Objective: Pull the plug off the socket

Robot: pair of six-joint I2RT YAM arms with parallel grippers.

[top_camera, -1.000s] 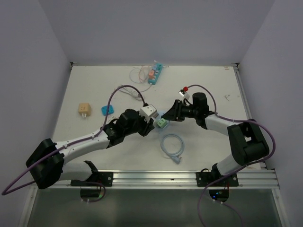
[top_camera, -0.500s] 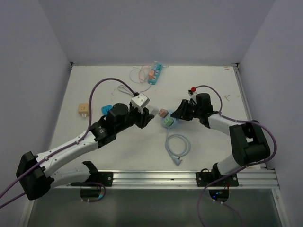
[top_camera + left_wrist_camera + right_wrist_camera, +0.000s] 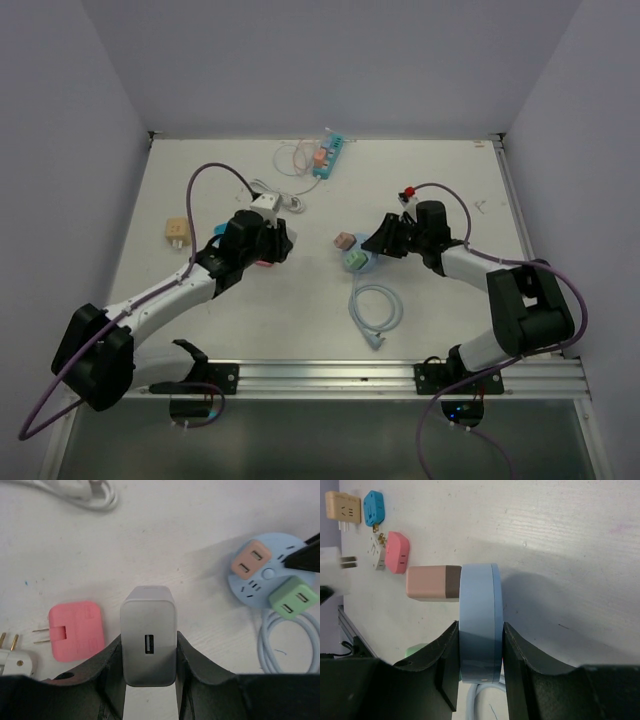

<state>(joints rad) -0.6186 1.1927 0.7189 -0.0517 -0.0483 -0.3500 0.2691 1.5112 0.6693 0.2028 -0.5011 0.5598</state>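
Since a second ago the left arm has swung away to the left, carrying the charger [image 3: 148, 622] off the socket [image 3: 479, 587]; the two now sit well apart, with bare table [image 3: 300, 290] between them. The right arm has barely shifted (a little to the right).

The left gripper [image 3: 148, 647] is closed on the charger, one finger pressed to each flat side, its USB port facing the wrist camera. The charger hangs clear of the table, near a pink adapter [image 3: 77, 630] lying flat just to its left in that view.

The right gripper [image 3: 480, 630] is clamped across the socket's rim, a finger on each face, holding the blue disc face up. A peach plug [image 3: 430, 583] and a green plug [image 3: 292, 596] are seated in the socket. Its pale blue cable [image 3: 377, 310] lies coiled on the table just in front of it.
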